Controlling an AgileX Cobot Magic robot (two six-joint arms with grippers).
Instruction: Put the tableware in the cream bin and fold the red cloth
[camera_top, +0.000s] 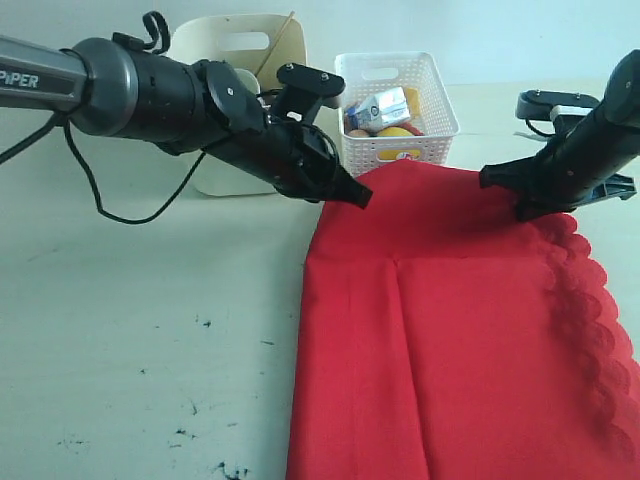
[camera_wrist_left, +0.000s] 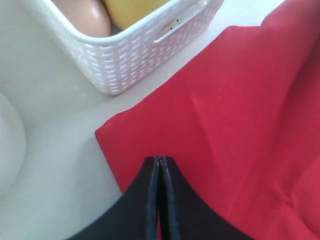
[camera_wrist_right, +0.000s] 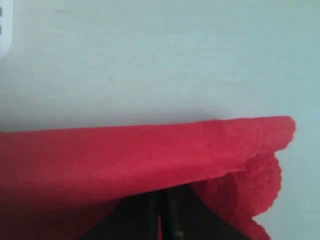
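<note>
The red cloth (camera_top: 470, 330) lies over the right half of the table, its scalloped edge on the right. My left gripper (camera_top: 358, 196) (camera_wrist_left: 160, 159) is shut just above the cloth's (camera_wrist_left: 235, 125) far left corner, with only a thin red sliver showing between the fingers. At the far right corner my right gripper (camera_top: 502, 196) (camera_wrist_right: 162, 197) is shut on the red cloth (camera_wrist_right: 125, 155), which drapes over its fingertips. The cream bin (camera_top: 235, 40) stands at the back behind the left arm, and a wooden chopstick (camera_top: 280, 45) sticks out of it. The other tableware is hidden.
The white lattice basket (camera_top: 395, 140) (camera_wrist_left: 125, 65) holds the milk carton (camera_top: 385, 105), an egg (camera_wrist_left: 85, 15) and a yellow item. It stands just behind the cloth's far edge, close to my left gripper. Dark specks mark the bare table (camera_top: 150, 380) at the front left.
</note>
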